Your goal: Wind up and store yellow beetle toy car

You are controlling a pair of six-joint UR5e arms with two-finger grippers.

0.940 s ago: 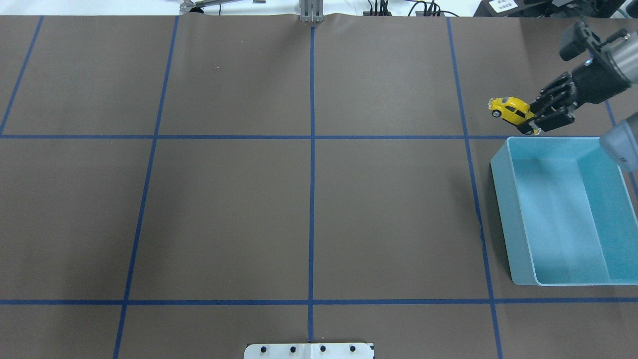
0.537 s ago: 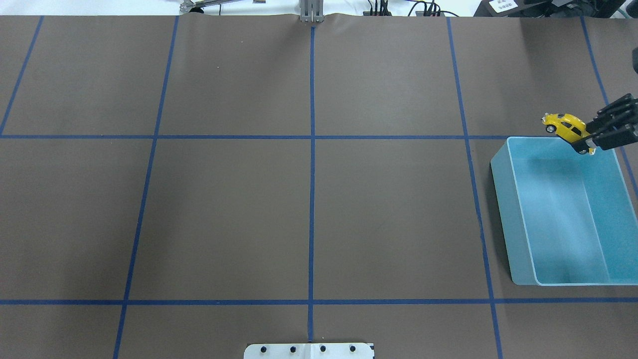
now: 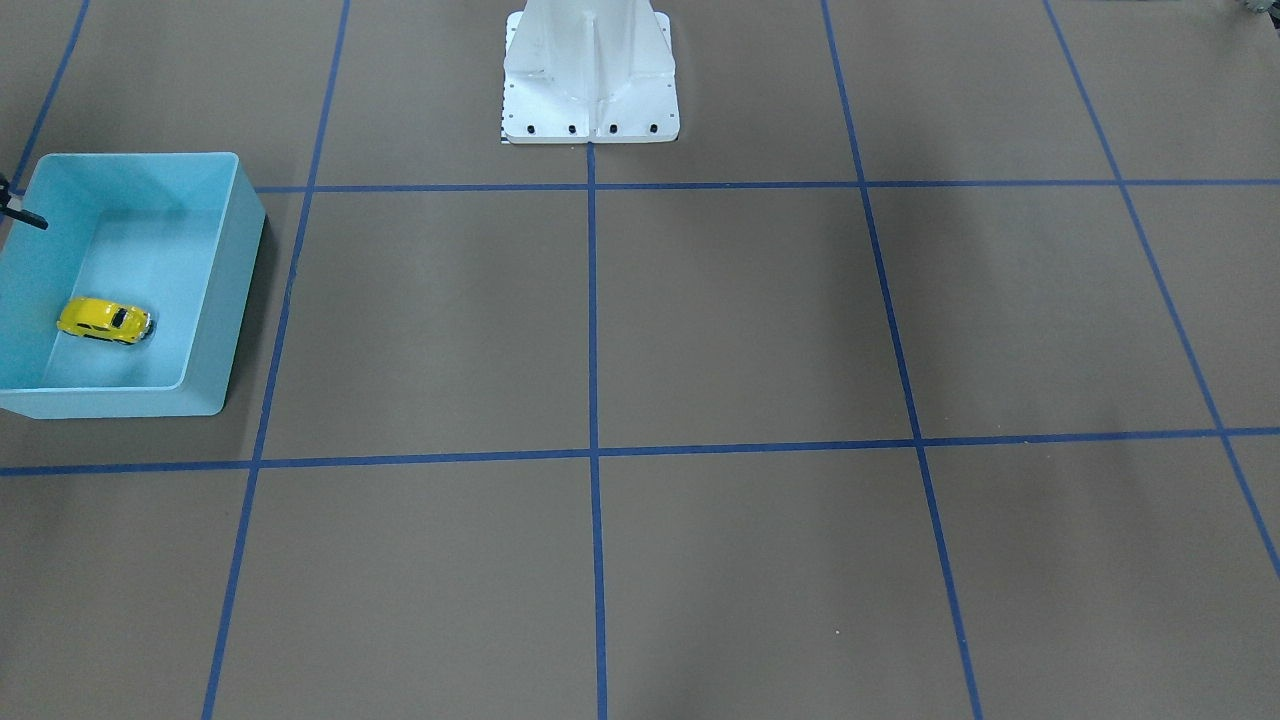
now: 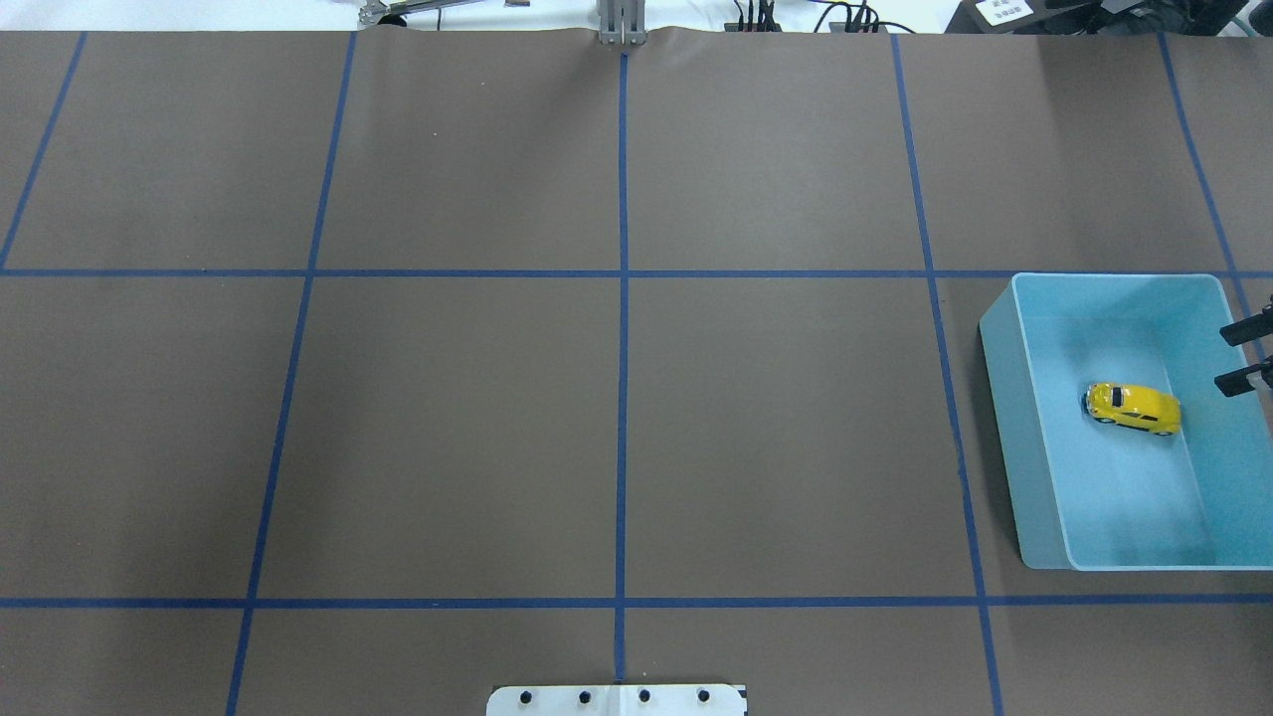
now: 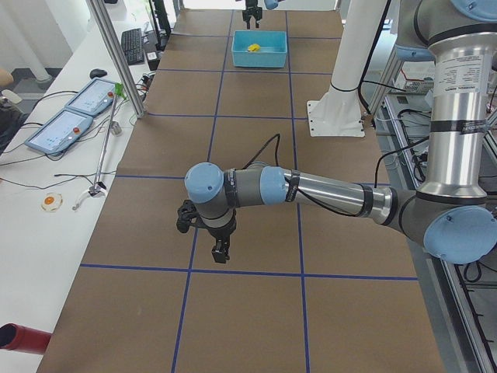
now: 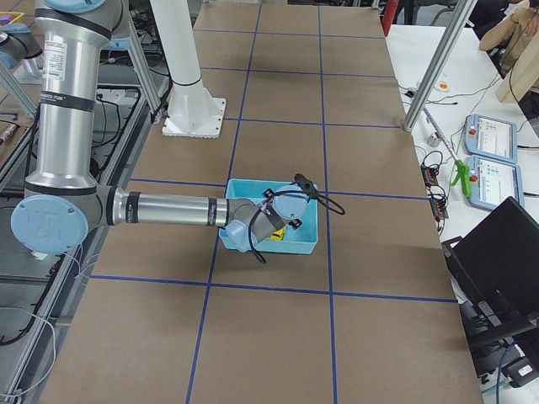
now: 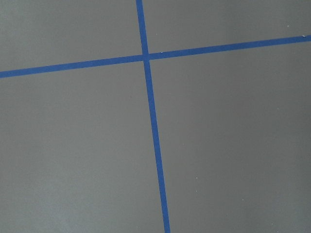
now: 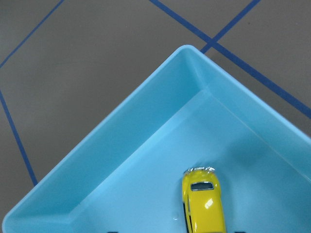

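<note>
The yellow beetle toy car (image 4: 1132,408) rests on its wheels on the floor of the blue bin (image 4: 1002,418), toward the bin's right wall, with nothing holding it. It also shows as the car (image 3: 103,320) in the front view and as the car (image 8: 204,204) straight below the right wrist camera. My right gripper (image 4: 1245,356) hangs over the bin's right rim, open, its two fingers apart and empty. My left gripper (image 5: 220,250) hovers over bare table far from the bin; I cannot tell whether it is open or shut.
The bin (image 3: 225,300) stands on the brown mat with its blue tape grid, at the robot's right end of the table. The white robot base (image 3: 590,90) sits mid-table at the near edge. Control pendants (image 6: 488,156) lie beyond the far edge.
The right gripper carried the car from beyond the bin's far edge to above the bin, then let go. The car now lies inside, and the gripper has pulled back to the right.
</note>
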